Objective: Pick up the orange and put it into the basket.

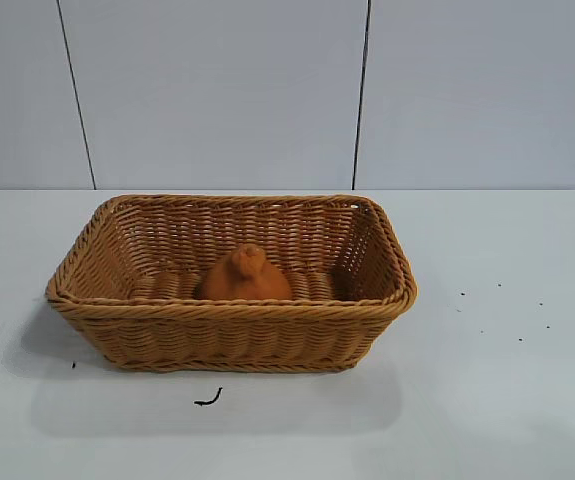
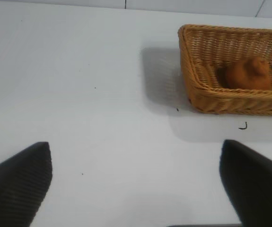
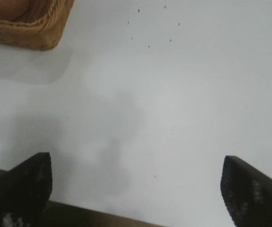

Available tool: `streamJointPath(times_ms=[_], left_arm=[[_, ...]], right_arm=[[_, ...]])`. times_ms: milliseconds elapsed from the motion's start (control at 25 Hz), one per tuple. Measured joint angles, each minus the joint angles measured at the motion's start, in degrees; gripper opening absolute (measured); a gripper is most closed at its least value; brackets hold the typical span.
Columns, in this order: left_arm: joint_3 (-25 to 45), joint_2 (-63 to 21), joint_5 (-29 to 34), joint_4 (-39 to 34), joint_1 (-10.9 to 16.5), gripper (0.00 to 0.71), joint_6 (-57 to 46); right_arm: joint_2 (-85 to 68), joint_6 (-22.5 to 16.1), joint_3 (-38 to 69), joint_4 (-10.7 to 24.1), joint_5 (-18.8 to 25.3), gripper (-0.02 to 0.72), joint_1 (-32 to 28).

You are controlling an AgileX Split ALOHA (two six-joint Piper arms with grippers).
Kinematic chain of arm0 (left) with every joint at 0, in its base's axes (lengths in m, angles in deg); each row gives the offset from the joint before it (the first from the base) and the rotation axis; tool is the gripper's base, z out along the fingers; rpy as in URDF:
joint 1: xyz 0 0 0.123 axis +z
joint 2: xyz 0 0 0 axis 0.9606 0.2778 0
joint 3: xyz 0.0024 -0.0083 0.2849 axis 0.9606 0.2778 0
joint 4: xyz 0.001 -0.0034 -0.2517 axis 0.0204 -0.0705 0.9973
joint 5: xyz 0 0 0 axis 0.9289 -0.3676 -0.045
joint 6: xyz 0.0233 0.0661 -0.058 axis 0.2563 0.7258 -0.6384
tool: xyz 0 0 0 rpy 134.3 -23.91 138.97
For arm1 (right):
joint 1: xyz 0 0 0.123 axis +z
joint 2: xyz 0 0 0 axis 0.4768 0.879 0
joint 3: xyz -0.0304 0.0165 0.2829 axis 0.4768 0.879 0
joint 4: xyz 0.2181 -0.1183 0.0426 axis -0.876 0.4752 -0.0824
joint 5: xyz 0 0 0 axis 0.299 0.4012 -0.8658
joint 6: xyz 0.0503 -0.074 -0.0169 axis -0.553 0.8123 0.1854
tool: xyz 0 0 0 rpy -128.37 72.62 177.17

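The left gripper (image 2: 136, 182) stands at the left side of the table (image 1: 507, 400), well apart from the basket (image 1: 232, 340). In its wrist view the two dark fingers (image 2: 17, 184) are spread wide, and only bare table surface lies between them. It holds nothing.

In the middle of the table stands the basket, a rectangular woven one with a braided rim and sloping sides. It sits upright and throws a soft shadow on the table before it. The orange (image 1: 245, 277) lies inside the basket, on the floor of it near the front wall, with its knobbly bump pointing up. Nothing touches the orange. Just in front of the basket a small dark curved mark (image 1: 208, 398) is on the table, and some tiny dark specks (image 1: 499, 310) are scattered on the table to the right of the basket.

The right gripper (image 3: 136, 184) is at the right side, near the table edge. Its fingers (image 3: 249, 194) also stand wide apart and empty. One corner of the basket shows in its wrist view, well apart from the fingers.
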Motion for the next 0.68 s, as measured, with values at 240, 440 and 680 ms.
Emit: streamJointPath(times_ms=[240,440,680], left_arm=[[0.0,0.0,0.0,0.0,0.0,0.692,0.0],[0.0,0.0,0.0,0.0,0.0,0.692,0.0],[0.0,0.0,0.0,0.0,0.0,0.692,0.0]], right_arm=[[-7.2,0.0,0.0,0.0,-0.1,0.696,0.0],[-8.1,0.0,0.0,0.0,0.0,0.696,0.0],[-8.1,0.0,0.0,0.0,0.0,0.696,0.0]])
